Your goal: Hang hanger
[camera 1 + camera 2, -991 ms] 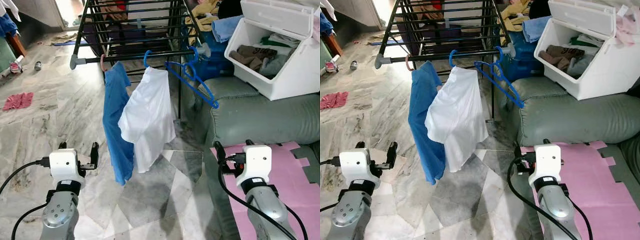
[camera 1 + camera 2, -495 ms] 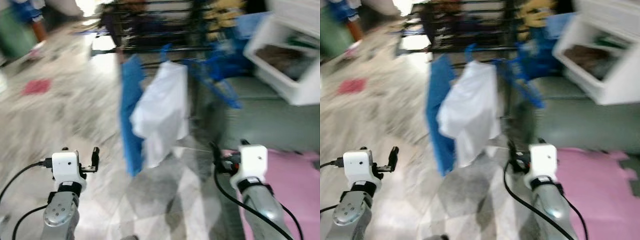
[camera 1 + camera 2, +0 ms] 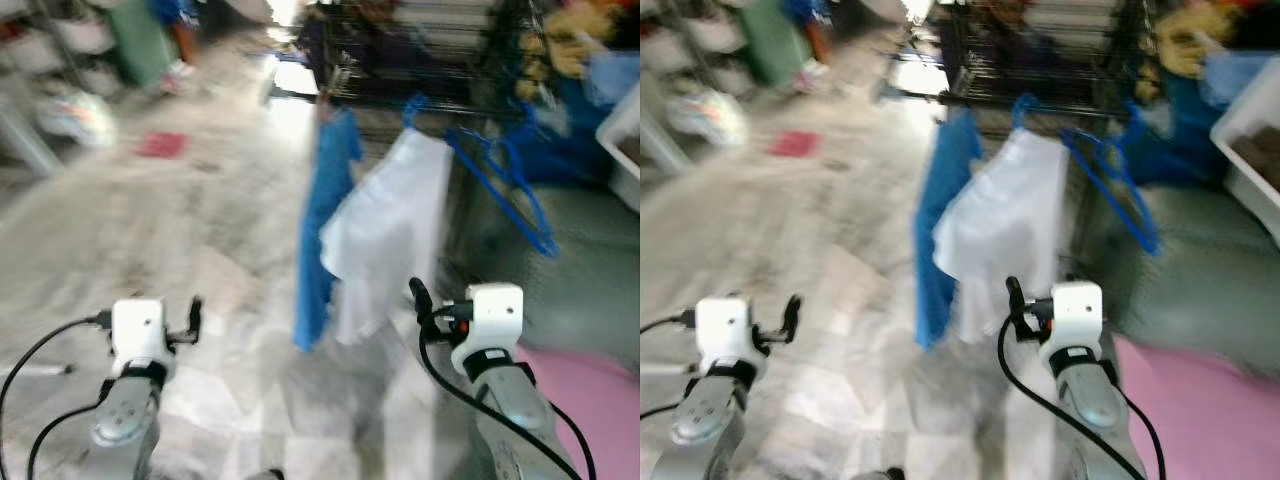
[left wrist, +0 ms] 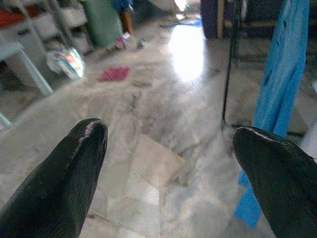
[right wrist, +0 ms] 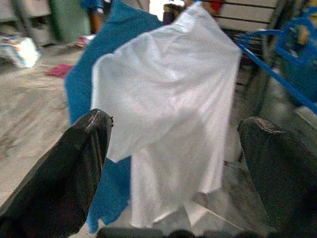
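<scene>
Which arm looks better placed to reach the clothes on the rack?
Probably the right. Its open end effector faces the white shirt on the rack; the left end effector, also open, points at bare floor.

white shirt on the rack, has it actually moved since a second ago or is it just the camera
Just the camera. The white shirt hangs between the blue shirt and the empty blue plastic hangers as before; the whole blurred view shifted, so the camera turned.

Both arms reach forward, left gripper point(image 4: 168, 173) and right gripper point(image 5: 173, 173) with fingers spread, empty.
</scene>
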Controlling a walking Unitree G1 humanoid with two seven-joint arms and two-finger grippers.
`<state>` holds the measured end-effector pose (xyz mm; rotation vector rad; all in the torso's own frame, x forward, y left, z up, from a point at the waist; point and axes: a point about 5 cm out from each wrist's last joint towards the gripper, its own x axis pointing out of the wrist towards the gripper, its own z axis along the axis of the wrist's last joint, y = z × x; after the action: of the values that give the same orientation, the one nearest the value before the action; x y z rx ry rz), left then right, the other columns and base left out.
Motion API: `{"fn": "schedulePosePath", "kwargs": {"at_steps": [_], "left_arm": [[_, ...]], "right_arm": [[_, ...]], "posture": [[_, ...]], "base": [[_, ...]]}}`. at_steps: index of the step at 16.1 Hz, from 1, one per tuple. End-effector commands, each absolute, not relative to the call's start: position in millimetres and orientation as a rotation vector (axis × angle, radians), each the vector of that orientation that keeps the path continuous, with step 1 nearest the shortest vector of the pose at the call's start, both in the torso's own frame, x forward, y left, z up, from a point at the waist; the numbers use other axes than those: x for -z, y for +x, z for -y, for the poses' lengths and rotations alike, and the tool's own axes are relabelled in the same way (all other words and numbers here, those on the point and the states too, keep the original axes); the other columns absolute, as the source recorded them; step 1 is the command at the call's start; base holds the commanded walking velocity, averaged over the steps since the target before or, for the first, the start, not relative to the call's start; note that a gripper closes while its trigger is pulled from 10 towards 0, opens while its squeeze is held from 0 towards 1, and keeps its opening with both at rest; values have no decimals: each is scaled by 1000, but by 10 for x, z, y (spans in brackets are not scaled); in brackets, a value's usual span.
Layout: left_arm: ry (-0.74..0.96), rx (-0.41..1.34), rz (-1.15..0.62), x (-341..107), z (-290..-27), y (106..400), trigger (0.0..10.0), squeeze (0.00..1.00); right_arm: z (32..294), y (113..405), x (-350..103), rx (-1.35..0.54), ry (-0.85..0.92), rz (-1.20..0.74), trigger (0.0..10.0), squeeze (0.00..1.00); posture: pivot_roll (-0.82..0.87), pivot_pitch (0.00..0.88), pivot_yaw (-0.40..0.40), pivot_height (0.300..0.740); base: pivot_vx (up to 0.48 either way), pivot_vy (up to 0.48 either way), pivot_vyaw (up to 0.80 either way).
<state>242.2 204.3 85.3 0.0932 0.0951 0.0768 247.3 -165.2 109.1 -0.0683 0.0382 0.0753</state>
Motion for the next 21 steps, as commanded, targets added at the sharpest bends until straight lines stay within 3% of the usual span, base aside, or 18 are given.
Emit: {"fn": "schedulePosePath", "kwargs": {"at_steps": [1,21], "left_arm": [[83,-74,-125,-808,-2023,2387,10000,0],[74,-102,-114,-857,-2013,2463,10000,0]], "right_arm": [[1712,2463,-1050,-57,-68,-60,10000,0],[1660,2574,-1087,-75,-65,-32,10000,0]], "posture": [[-11,60,33,740],[3,66,28,740]], "base": [[0,0,800],[0,0,800]]}}
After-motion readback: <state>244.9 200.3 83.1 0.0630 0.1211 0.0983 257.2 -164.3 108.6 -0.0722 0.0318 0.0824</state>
